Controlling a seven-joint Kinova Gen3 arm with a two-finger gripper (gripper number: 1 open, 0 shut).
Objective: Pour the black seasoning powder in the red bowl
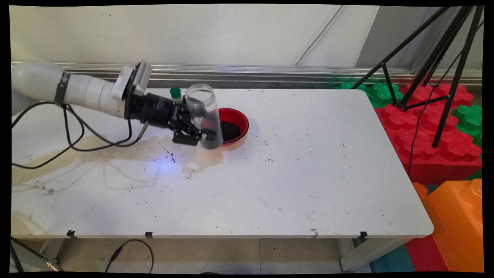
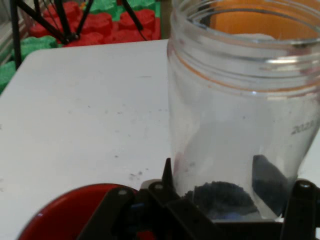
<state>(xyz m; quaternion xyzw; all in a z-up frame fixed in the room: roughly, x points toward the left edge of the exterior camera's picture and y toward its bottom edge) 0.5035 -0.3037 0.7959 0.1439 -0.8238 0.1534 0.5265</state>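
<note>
The tool (image 1: 200, 133) pinches a clear plastic jar (image 1: 204, 116) near its base, fingers pressed against its sides, holding it nearly upright with the open mouth uppermost and leaning slightly back toward the arm. A little dark granular matter seems to sit in its bottom. Just beyond, touching or nearly so, sits a red bowl (image 1: 236, 120) of dark grains on the worktop (image 1: 308, 173); a green-capped bottle (image 1: 175, 93) stands behind.

Only one bit of print here: faint digits on the clear jar (image 2: 240, 125), low on its wall toward the right, seeming to start "2022", the rest too blurred to read.
</note>
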